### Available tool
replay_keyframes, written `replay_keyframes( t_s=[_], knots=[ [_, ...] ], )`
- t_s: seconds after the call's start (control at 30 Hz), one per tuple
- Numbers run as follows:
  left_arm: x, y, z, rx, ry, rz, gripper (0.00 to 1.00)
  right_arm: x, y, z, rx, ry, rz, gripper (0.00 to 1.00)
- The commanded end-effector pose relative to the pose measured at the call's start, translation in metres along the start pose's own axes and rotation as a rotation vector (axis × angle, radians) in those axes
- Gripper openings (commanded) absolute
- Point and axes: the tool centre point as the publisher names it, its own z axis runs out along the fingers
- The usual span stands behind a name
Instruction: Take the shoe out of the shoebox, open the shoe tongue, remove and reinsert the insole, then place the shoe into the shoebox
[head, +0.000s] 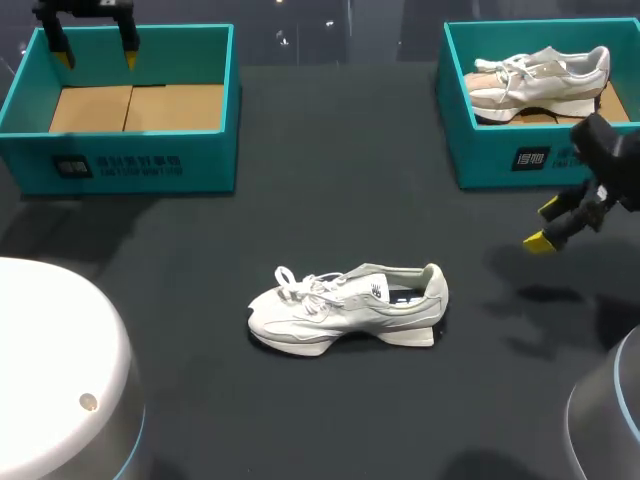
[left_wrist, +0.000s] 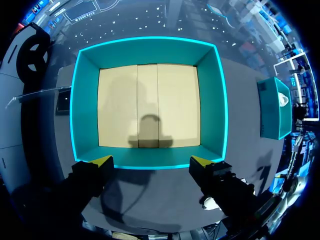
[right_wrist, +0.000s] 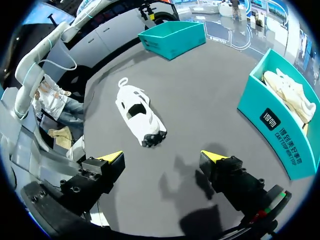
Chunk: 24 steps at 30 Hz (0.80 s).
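A white shoe (head: 345, 308) lies on its sole in the middle of the dark table, toe to the left; the right wrist view shows the shoe (right_wrist: 139, 114) ahead of my right gripper. A teal shoebox (head: 125, 105) at the back left is empty, its cardboard floor (left_wrist: 147, 106) bare. My left gripper (head: 92, 48) hangs open above the near part of that box, and the left gripper (left_wrist: 152, 162) holds nothing. A second teal shoebox (head: 480, 140) at the back right holds another white shoe (head: 540, 82). My right gripper (head: 552, 224) hovers open in front of it; the right gripper (right_wrist: 162, 157) is empty.
White rounded robot bases stand at the front left (head: 55, 370) and the front right (head: 610, 410). Dark tabletop (head: 330, 190) stretches between the two boxes and around the shoe.
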Motion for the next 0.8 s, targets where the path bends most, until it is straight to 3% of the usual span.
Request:
replay_keyframes(
  t_s=[0.03,0.43,0.8],
  knots=[
    [0.000,0.000,0.000,0.001,0.000,0.000,1.00,-0.008,-0.018,0.000,-0.318,0.037,-0.074,1.00],
    [0.000,0.000,0.000,0.001,0.000,0.000,1.00,-0.027,-0.036,0.010,-0.427,0.005,-0.179,1.00],
    [0.000,0.000,0.000,0.001,0.000,0.000,1.00,-0.043,-0.057,0.017,-0.459,0.002,-0.237,1.00]
  ],
)
